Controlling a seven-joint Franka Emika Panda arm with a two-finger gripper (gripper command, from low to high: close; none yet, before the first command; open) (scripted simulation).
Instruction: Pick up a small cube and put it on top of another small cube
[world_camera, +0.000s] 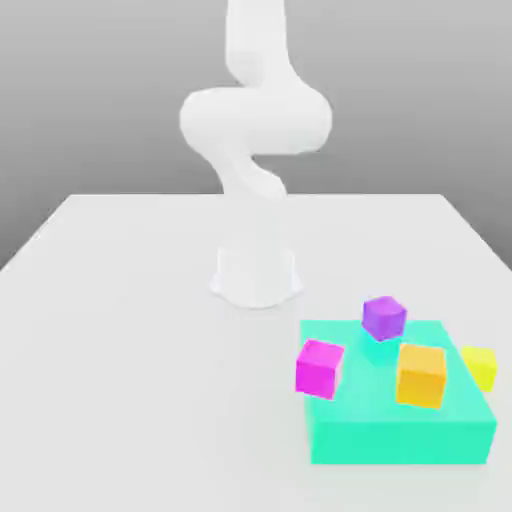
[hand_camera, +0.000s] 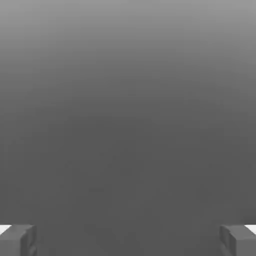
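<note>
- Yellow cube (world_camera: 480, 366) sits at the exterior view's far right, touching or just beside the right edge of the teal block (world_camera: 400, 432); you cannot tell from here whether it rests on the table or leans on the block
- Going left to right for you: the arm (world_camera: 255, 120) stands on its round base at the middle of the table (world_camera: 120, 350); then a magenta cube (world_camera: 319, 367) at the block's left edge, a purple cube (world_camera: 383, 317) near the block's back edge, an orange cube (world_camera: 421, 374) on the block's top, then the yellow one
- Fingers (hand_camera: 19, 240) are spread wide and hold nothing; in the hand view they frame bare grey, so nothing lies between them
- Risk: the orange cube is near the yellow one, so a drifting approach could knock it or take the wrong cube
- Risk: with the block's wall against the yellow cube, one finger may catch on the block and push the cube off rather than grip it
- Risk: small cubes give little landing area, so an off-centre release would likely let it slide off
- Surface is a plain white tabletop, smooth; around it only a featureless grey backdrop
</note>
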